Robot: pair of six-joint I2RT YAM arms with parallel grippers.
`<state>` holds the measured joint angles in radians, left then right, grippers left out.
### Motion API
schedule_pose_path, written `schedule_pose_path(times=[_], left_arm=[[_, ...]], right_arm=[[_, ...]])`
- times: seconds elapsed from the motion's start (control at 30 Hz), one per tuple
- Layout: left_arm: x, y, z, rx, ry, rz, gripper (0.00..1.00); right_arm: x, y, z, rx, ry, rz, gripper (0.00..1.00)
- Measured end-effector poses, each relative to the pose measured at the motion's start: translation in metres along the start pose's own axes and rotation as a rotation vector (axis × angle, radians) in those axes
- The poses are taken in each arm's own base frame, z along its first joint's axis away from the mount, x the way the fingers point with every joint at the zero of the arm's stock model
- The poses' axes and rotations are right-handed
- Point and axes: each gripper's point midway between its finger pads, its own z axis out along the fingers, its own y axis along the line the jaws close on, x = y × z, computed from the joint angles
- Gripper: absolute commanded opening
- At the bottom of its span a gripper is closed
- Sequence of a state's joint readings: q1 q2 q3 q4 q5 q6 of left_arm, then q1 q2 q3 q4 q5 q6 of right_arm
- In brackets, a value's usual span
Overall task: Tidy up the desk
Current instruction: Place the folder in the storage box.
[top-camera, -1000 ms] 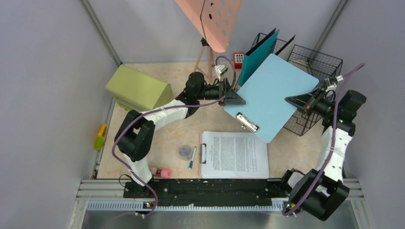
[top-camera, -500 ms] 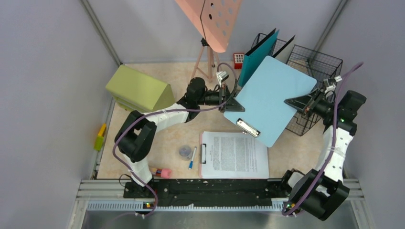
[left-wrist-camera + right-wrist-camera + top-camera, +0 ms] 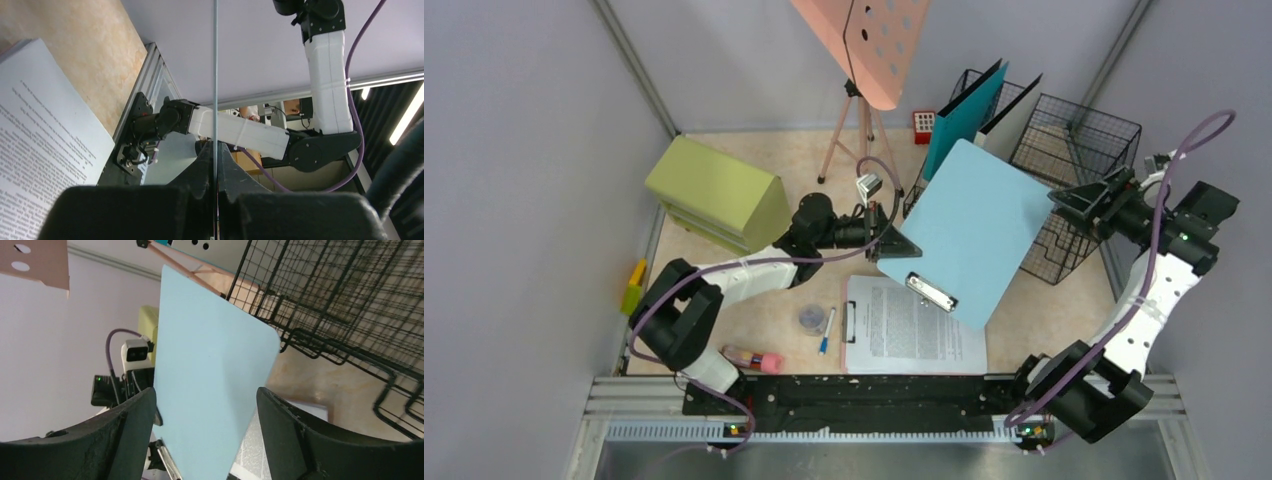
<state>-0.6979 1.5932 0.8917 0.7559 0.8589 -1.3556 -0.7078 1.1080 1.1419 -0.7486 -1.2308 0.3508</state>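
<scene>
A light blue clipboard [image 3: 969,225] hangs tilted above the desk [image 3: 1034,315], its metal clip at the near end. My left gripper [image 3: 902,247] is shut on the board's left edge. In the left wrist view the board shows edge-on as a thin line [image 3: 215,75] running up from between the shut fingers of my left gripper [image 3: 216,150]. My right gripper [image 3: 1066,200] is open and stands apart from the board's right edge. In the right wrist view the blue clipboard [image 3: 210,355] faces my right gripper [image 3: 205,392], beyond the spread fingers.
A second clipboard with a printed sheet [image 3: 914,325] lies on the desk under the blue one. Black wire baskets [image 3: 1079,135] and a teal folder [image 3: 959,115] stand at the back right. A green cabinet [image 3: 714,190], a pink music stand [image 3: 869,45] and a pen [image 3: 826,330] are to the left.
My right gripper opened, let go of the blue clipboard and drew back to the right. My left gripper shut on the board's left edge and carried it toward me.
</scene>
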Motion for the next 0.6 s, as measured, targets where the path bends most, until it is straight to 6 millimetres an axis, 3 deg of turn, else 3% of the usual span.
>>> schedule_pose_path(times=[0.3, 0.6], left_arm=[[0.044, -0.010, -0.010, -0.027, 0.058, -0.004, 0.00], [0.079, -0.015, -0.002, -0.023, 0.141, -0.023, 0.00]], right_arm=[[-0.041, -0.006, -0.030, 0.135, -0.106, -0.070, 0.75], [-0.067, -0.005, -0.047, 0.203, -0.171, -0.111, 0.75]])
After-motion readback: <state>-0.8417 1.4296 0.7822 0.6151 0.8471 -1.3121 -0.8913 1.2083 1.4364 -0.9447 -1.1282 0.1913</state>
